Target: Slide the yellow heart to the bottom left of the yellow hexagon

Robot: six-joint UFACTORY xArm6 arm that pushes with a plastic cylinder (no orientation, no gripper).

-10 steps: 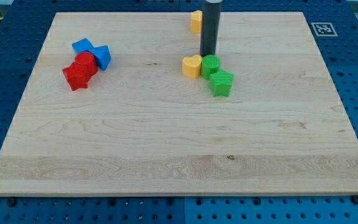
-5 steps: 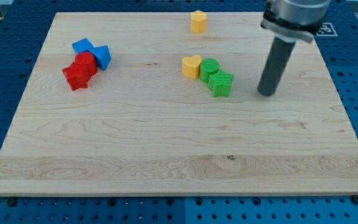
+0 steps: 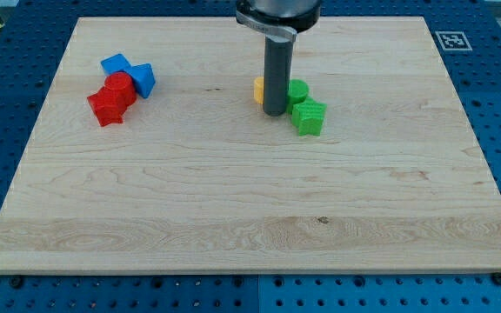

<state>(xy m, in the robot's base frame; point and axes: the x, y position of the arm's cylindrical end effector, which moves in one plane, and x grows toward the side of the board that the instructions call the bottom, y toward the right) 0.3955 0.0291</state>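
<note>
My tip (image 3: 275, 113) sits just below the yellow heart (image 3: 258, 89), which my rod mostly hides, probably to push it up the tabletop (image 3: 233, 217). I carry no fingers, only this rod. The yellow hexagon is hidden behind my arm.

**Block count on my surface**

I am seeing two blue blocks (image 3: 130, 73), two red blocks (image 3: 111, 99), two green blocks (image 3: 309, 116), and one yellow block (image 3: 258, 89) showing beside my rod; seven blocks are showing altogether.

A pale wooden bench (image 3: 233, 200) carries two blue blocks (image 3: 129, 73) touching two red ones (image 3: 111, 100) at the view's left, two green blocks (image 3: 306, 109) mid-board, and a yellow block (image 3: 257, 89) just beside them.
</note>
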